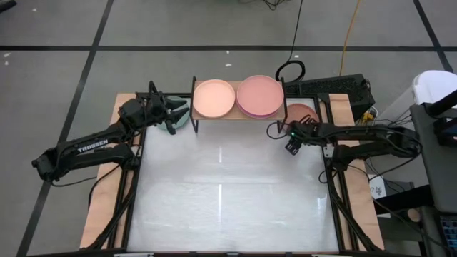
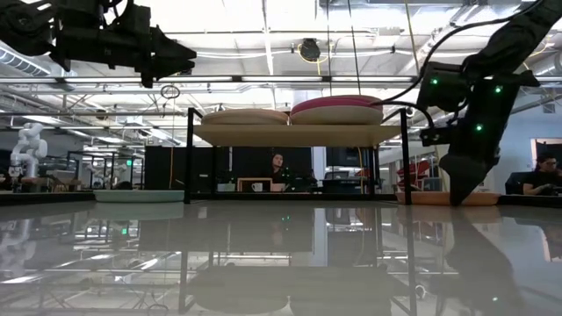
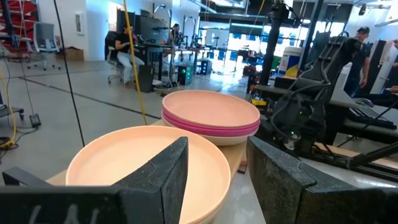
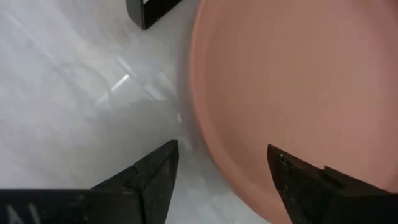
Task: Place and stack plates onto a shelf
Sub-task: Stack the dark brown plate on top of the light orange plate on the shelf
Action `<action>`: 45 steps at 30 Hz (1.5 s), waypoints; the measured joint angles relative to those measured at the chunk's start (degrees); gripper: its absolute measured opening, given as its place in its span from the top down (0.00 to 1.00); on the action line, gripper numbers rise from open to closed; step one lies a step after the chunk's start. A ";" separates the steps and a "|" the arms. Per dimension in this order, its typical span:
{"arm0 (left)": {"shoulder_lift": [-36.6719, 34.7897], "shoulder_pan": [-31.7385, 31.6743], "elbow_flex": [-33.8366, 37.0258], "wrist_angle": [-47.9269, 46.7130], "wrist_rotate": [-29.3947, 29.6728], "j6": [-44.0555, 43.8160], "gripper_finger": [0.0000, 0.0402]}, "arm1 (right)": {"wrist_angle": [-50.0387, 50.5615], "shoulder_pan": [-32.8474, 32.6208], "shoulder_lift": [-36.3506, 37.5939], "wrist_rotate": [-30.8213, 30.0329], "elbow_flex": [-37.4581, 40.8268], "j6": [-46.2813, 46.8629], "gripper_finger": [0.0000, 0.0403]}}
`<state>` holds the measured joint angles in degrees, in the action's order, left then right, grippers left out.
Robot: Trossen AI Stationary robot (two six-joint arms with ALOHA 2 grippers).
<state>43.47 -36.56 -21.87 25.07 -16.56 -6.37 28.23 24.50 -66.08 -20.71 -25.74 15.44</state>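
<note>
Right tool hung about half open, closing, at the rim of a salmon plate.
That plate lay on the desk right of the shelf, upper centre of the high view. On the shelf sat a peach plate and, just beside it, a pink-topped stack. Left tool, partly open, hovered at the shelf's left end, above a teal plate on the desk.
</note>
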 joint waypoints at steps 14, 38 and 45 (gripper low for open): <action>0.00 0.00 -0.04 -0.02 0.00 -0.03 0.58 | -3.79 0.25 0.00 9.14 1.82 6.77 0.78; -0.01 0.00 -0.04 0.03 0.00 -0.01 0.58 | -5.21 -9.32 7.38 33.62 2.02 20.38 0.99; 0.00 0.00 -0.04 0.04 0.11 -0.14 0.58 | -6.74 -17.12 12.26 38.74 2.02 26.48 0.99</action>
<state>43.47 -36.56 -21.91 25.11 -16.45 -6.51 21.49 7.38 -53.82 18.03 -23.73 41.91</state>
